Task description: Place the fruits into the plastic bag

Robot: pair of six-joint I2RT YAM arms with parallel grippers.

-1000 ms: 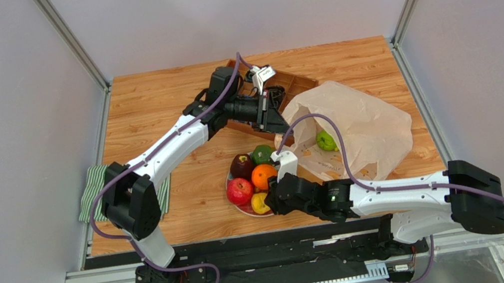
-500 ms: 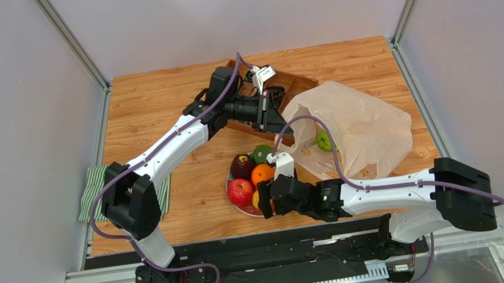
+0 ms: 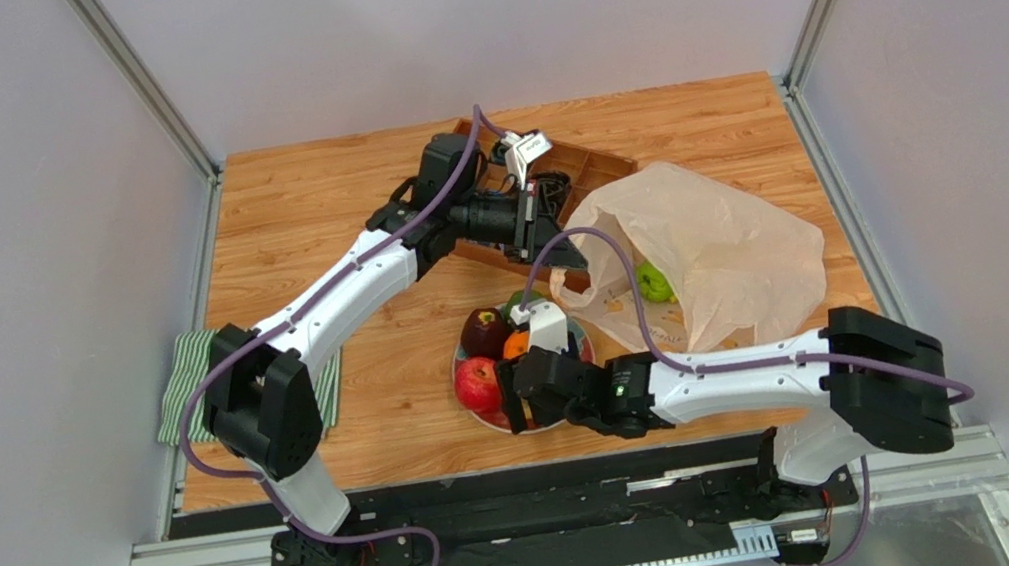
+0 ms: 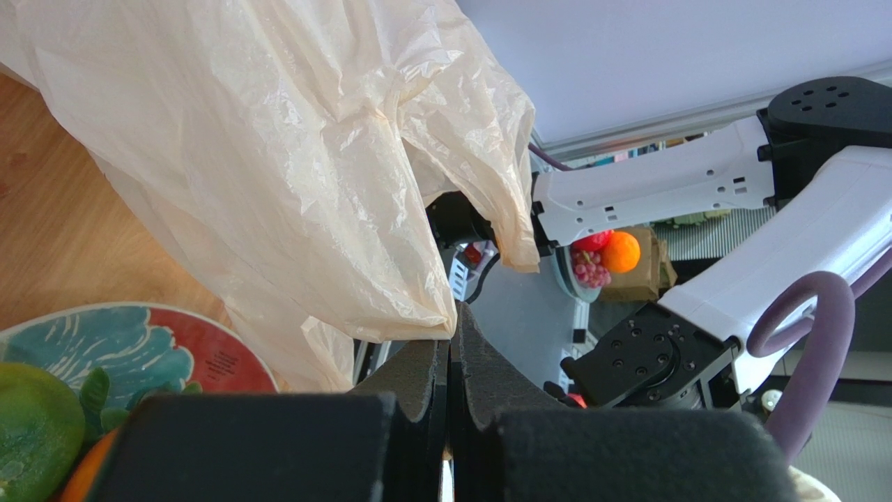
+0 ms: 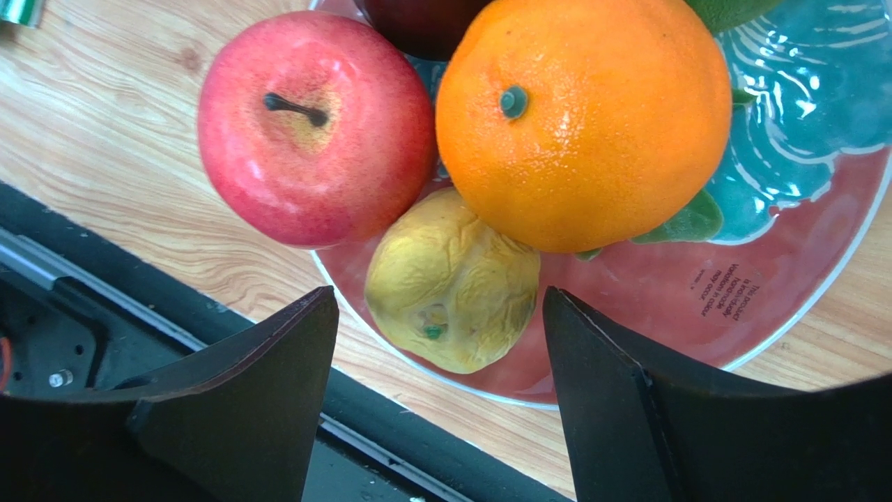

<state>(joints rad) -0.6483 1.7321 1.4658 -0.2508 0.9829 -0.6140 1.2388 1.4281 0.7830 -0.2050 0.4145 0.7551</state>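
Showing the fruit-bagging scene from above, with wrist close-ups. Top view: the left gripper [image 3: 558, 232], at frame centre, has its jaws closed on an edge of the plastic bag [image 3: 726, 248], which lies at centre right on the table [image 3: 331, 204] with its mouth facing left. One green round fruit [image 3: 654, 284] is visible through the mouth.

The left wrist view shows the two fingers [image 4: 414, 387] pressed together with the translucent film pinched between them and rising toward the upper left.

The right gripper [image 3: 520, 390] hovers over the plate [image 3: 473, 407] just below centre. In the right wrist view its jaws stand wide apart, one in each lower corner, holding nothing. The small yellow fruit [image 5: 450, 282] lies between them on the plate's near rim, touching the red apple [image 5: 314, 126] at upper left and the orange [image 5: 581, 115] at upper right.

A dark red apple [image 3: 482, 331] sits at the plate's far side. A wooden tray [image 3: 591, 166] lies behind the bag, and a striped cloth [image 3: 185, 387] at the left edge.
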